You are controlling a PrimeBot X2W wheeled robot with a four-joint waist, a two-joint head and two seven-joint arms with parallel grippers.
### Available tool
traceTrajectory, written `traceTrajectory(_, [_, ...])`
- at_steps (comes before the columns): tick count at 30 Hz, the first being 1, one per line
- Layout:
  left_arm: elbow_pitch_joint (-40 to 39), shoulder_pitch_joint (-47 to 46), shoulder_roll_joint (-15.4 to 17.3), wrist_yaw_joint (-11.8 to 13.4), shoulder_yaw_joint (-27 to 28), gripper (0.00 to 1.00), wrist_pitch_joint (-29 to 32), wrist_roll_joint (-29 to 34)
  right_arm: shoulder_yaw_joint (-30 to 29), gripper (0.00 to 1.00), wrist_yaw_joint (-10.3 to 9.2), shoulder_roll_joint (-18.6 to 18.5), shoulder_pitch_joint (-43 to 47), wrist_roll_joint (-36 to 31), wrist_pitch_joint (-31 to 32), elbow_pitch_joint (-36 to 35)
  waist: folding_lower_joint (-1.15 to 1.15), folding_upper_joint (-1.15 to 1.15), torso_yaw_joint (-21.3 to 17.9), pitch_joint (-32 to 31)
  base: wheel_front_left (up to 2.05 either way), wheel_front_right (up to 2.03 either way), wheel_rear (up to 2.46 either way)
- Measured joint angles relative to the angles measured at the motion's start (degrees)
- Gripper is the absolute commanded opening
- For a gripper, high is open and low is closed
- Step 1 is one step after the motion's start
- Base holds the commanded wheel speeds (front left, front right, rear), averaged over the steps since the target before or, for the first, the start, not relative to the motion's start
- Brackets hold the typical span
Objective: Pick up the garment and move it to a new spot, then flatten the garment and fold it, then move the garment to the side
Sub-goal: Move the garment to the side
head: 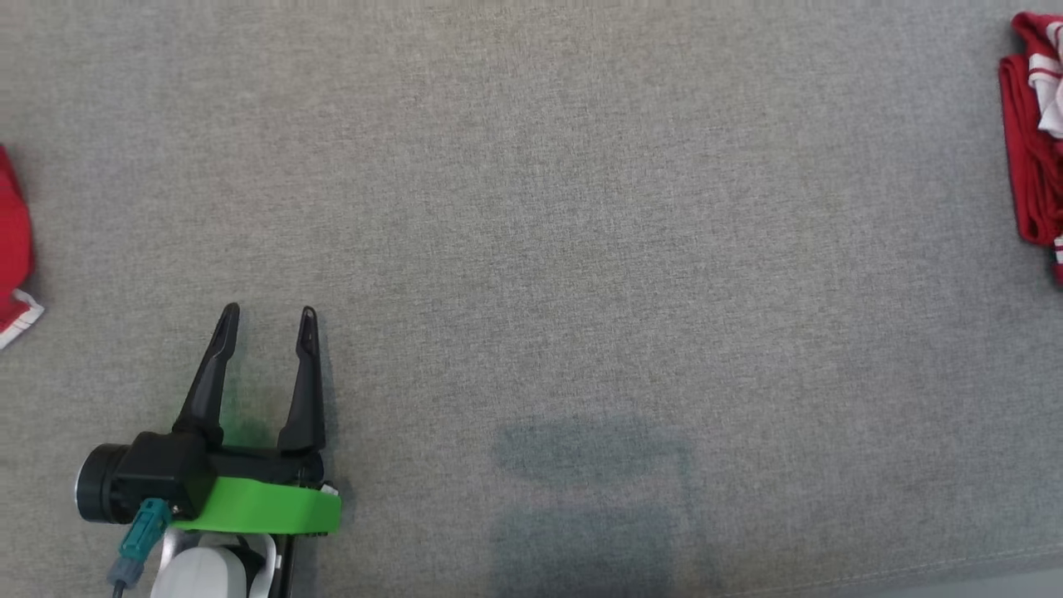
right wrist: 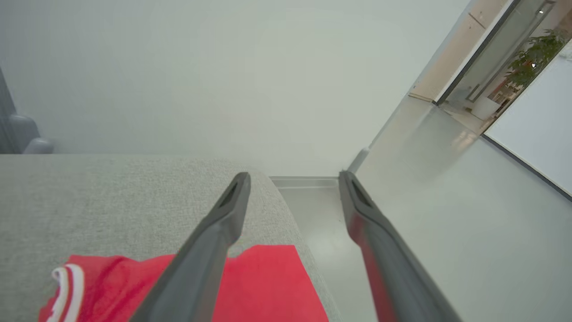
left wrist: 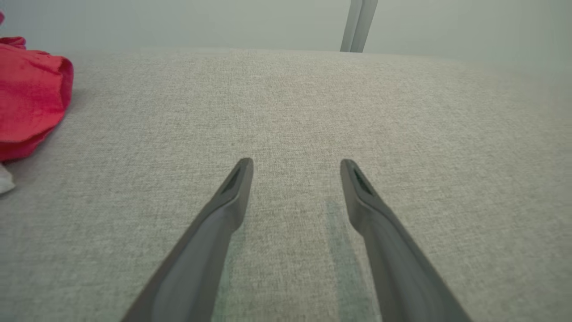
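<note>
Presently, on hand:

Item 1: right gripper [right wrist: 294,176]. Jaws wide, nothing between them. They hang over a rounded corner of the grey cloth surface [head: 581,249], one finger above the cloth and the other above the pale floor [right wrist: 447,223].

Item 2: garment [right wrist: 268,286]. Red with white striping, in a compact, folded-looking bundle. It lies beneath and behind the right jaws' tips, mostly on the left finger's side, close to the surface's edge, and no finger closes on it. In the head view it sits at the far right margin [head: 1026,158], its long axis running away from the robot. It is cut off by the frame in both views, so its full outline cannot be told.

Item 3: left gripper [head: 269,311]. Jaws wide and empty, low over bare cloth, well apart from the garment.

Item 4: second red cloth [left wrist: 31,98]. Loosely heaped, to the left of the left jaws.

Assessment: the garment appears already set aside, so the task looks nearly complete. The right arm is much the nearer if it needs any adjustment. A re-grasp would require drawing the jaws back and down, since the bundle lies behind their tips.
</note>
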Motion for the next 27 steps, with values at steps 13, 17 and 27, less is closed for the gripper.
traceTrajectory(13, [3.8,8.1,-1.8,3.6,2.5,1.0,0.0,-2.9,10.3,1.0,0.0,16.1,26.3,2.4,-9.5,-23.2,-0.01,0.0,1.5,-14.2,0.0,0.0,0.0])
traceTrajectory(17, [4.4,10.7,-1.8,5.7,3.0,1.0,0.0,-4.7,13.8,1.0,0.0,22.3,35.8,3.2,-9.8,-27.6,-0.01,0.0,1.7,-19.5,0.0,0.0,0.0])
traceTrajectory(27, [7.4,11.9,-1.9,4.6,2.6,1.0,0.0,-3.3,15.5,1.0,0.0,25.9,49.0,3.4,-11.5,-22.0,-0.01,0.0,3.4,-29.2,0.0,0.0,0.0])
